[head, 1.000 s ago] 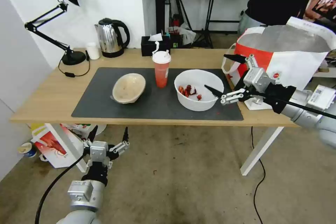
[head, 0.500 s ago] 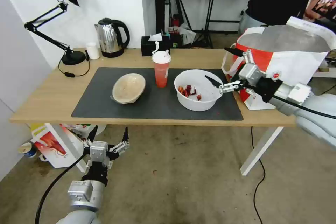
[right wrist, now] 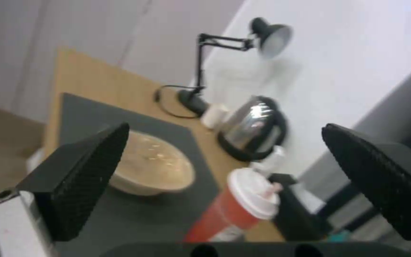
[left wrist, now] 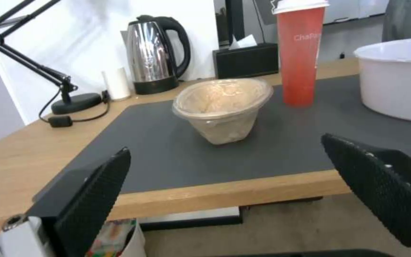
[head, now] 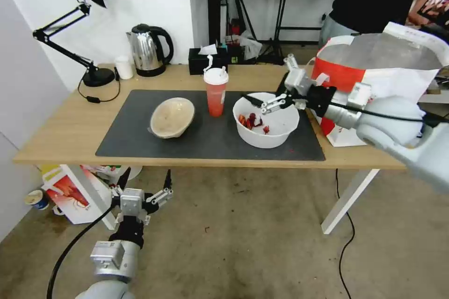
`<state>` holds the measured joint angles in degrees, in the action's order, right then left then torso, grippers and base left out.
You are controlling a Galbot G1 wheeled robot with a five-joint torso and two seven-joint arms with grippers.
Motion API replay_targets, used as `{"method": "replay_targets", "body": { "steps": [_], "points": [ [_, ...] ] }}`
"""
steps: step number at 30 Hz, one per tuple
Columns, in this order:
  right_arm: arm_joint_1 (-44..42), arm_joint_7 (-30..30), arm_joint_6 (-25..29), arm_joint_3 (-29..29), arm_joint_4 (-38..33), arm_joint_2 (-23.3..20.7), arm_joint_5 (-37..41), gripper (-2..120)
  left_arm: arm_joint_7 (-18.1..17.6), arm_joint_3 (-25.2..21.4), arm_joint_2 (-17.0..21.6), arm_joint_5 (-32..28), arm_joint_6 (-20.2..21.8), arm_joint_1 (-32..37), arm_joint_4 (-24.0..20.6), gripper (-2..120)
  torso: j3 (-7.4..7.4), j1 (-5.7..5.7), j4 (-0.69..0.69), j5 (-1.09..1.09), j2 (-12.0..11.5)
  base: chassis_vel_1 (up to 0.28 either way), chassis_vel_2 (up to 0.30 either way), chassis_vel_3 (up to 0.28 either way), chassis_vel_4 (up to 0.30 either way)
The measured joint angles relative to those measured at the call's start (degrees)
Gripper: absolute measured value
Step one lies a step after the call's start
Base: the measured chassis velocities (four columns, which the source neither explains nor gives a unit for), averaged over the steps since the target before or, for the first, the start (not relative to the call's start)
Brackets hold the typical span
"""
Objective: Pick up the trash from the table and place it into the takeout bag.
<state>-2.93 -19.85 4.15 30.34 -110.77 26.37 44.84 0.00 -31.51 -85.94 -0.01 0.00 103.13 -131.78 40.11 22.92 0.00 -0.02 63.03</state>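
Now, line by line:

Right gripper (head: 262, 96): reaching over the far rim of the large white round plastic bowl (head: 265, 120), its black fingers spread wide and gripping nothing; in the right wrist view both fingers (right wrist: 77, 185) are framing the scene with a broad gap between them.

Left gripper (head: 146, 181): hanging low in front of the bench edge, above the floor, fingers parted and gripping nothing.

Large white bowl: sitting on the right part of the dark grey mat (head: 135, 142), holding red food scraps (head: 252, 121) against its left inner wall.

Tall red cup with white lid and straw (head: 216, 92): standing upright on the mat, just left of the white bowl and behind it.

Shallow beige bowl (head: 172, 117): resting tilted on the mat, left of the cup, apart from it.

Long light-wood bench (head: 61, 135): carrying the mat and all three pieces of trash.

Red-and-white takeout bag with silver foil lining (head: 388, 72): standing open at the bench's right end, just behind the right arm.

Steel kettle (head: 148, 50): standing at the back of the bench, beside a black desk lamp (head: 82, 28).
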Motion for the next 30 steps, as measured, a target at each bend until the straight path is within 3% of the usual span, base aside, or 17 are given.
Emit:
{"method": "replay_targets", "body": {
  "steps": [8, 16, 26, 30],
  "points": [
    [4.1, -5.8, -4.6, 2.9, 1.3, 1.0, 6.6, 100, 0.0, 0.0, 0.0, 0.0, 0.0, 0.0, 0.0, 100, 0.00, 0.00, 0.00, 0.02, 0.0, 0.000, 0.000, 0.000, 0.000],
    [6.6, -6.1, -12.2, 4.3, 0.4, 0.7, 10.1, 100, 0.0, 0.0, 0.0, 0.0, 0.0, 0.0, 0.0, 100, 0.00, 0.00, 0.00, 0.02, 0.0, 0.000, 0.000, 0.000, 0.000],
    [10.4, 0.9, -25.1, 6.4, -1.9, 0.4, 15.5, 100, 0.0, 0.0, 0.0, 0.0, 0.0, 0.0, 0.0, 100, -0.01, 0.00, 0.00, 0.02, 0.0, 0.000, 0.000, 0.000, 0.000],
    [11.9, 4.3, -33.5, 6.9, -2.9, 0.6, 17.1, 100, 0.0, 0.0, 0.0, 0.0, 0.0, 0.0, 0.0, 100, 0.00, 0.00, 0.00, 0.01, 0.0, 0.000, 0.000, 0.000, 0.000]
  ]
}}
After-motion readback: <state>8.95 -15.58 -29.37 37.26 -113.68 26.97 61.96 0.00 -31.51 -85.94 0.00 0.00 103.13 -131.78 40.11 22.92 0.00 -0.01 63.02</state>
